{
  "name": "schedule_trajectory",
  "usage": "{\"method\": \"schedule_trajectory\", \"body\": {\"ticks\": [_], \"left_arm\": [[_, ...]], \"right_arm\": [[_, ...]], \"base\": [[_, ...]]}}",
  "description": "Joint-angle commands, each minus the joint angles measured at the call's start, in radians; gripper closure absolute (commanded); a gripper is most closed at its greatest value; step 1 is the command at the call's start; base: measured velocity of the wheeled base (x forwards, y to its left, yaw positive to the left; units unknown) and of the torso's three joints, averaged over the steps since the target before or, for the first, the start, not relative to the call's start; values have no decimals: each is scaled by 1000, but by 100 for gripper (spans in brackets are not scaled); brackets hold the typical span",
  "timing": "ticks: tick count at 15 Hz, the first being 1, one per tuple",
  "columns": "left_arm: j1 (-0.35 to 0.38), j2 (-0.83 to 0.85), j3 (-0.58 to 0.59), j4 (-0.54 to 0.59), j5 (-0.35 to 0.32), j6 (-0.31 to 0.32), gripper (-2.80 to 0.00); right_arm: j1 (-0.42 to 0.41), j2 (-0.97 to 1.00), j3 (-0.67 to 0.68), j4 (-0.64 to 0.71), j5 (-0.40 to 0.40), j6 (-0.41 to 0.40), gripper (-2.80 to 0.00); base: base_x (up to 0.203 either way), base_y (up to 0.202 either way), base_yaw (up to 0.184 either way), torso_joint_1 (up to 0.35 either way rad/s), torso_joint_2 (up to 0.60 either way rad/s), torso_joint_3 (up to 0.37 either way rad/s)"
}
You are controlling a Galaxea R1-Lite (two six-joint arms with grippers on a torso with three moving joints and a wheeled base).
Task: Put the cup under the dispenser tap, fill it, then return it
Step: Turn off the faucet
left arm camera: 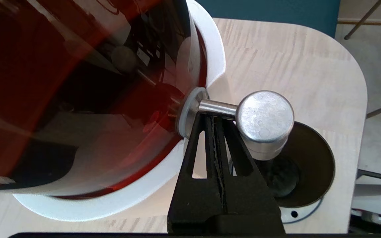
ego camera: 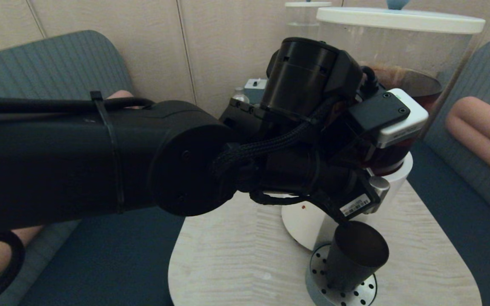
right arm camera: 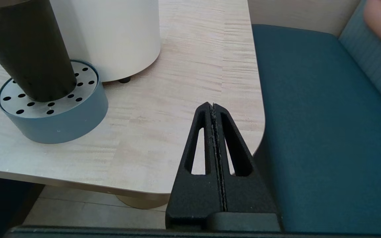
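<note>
The black cup [ego camera: 355, 255] stands on a round perforated drip tray [ego camera: 326, 289], directly below the silver dispenser tap [ego camera: 377, 185]. In the left wrist view the tap's knob [left arm camera: 265, 115] hangs over the cup's dark mouth [left arm camera: 313, 165]; I see no stream, and the cup's fill level is unclear. My left gripper [left arm camera: 213, 115] is shut with nothing between its fingers, its tips touching the tap's thin stem between knob and the big dispenser [left arm camera: 78, 82] of dark brown liquid. My right gripper [right arm camera: 213, 105] is shut and empty, low by the table's right edge, apart from the cup [right arm camera: 28, 53].
The light wooden table [ego camera: 236, 255] has rounded corners, and teal seats [right arm camera: 316, 132] flank it on both sides. A smaller clear dispenser [ego camera: 302, 17] stands behind the big one. A pink cushion [ego camera: 483, 127] lies at the right. My left arm blocks much of the head view.
</note>
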Motion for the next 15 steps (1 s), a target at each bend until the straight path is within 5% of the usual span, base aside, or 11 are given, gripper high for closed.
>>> {"method": "schedule_trajectory", "body": {"ticks": [1,11,15], "left_arm": [[0,1,6,-8,-1,6,0],[0,17,9,-67,-6,6,0],[0,-34,108,-71,-1,-28,0]], "right_arm": [[0,-7,6,-1,-1,-1,0],[0,-7,6,-1,0,-1,0],[0,-7,6,-1,-1,-1,0]], "base": [[0,0,0,0,0,0],[0,0,0,0,0,0],[0,0,0,0,0,0]]}}
